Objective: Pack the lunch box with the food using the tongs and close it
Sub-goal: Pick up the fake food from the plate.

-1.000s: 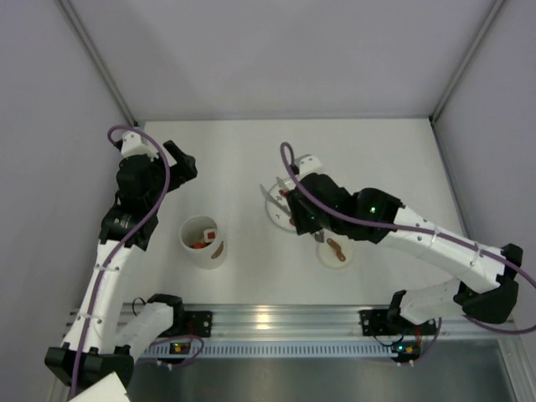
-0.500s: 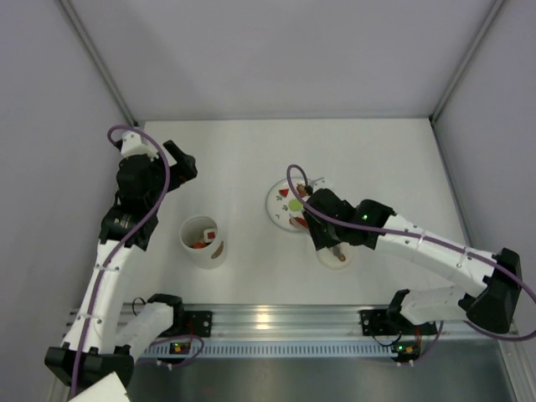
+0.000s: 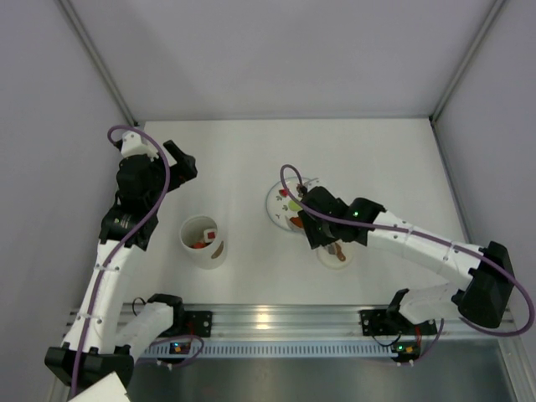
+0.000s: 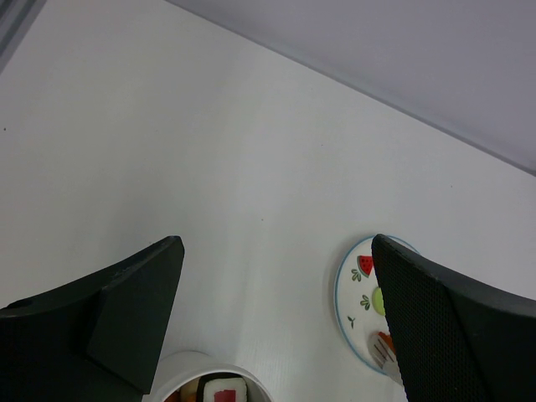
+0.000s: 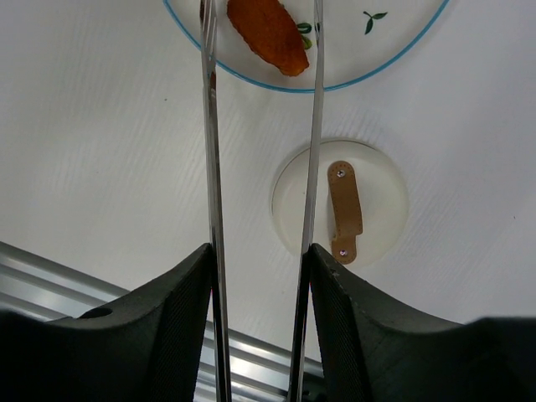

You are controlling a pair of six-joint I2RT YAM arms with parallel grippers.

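Note:
The lunch box (image 3: 201, 241) is a white tub standing open at the left, with food pieces (image 4: 222, 391) inside it. My right gripper (image 5: 260, 260) is shut on the tongs (image 5: 209, 126), whose two silvery arms reach over the near rim of the plate (image 5: 360, 77). An orange food piece (image 5: 268, 33) lies on the plate between the tong arms; their tips run out of the frame. The round white lid (image 5: 368, 180) with a brown strap (image 5: 344, 209) lies just beside the plate. My left gripper (image 4: 276, 243) hangs open above and behind the tub, holding nothing.
The plate (image 3: 283, 203) with its printed fruit marks sits mid-table, and the lid (image 3: 335, 252) lies on its near right. The aluminium rail (image 3: 268, 322) with both arm bases runs along the near edge. Grey walls close in the table on three sides.
My right arm has come down lower, still partly covering the plate. The tongs, earlier sticking out left of the plate, now point across it. The left arm is still.

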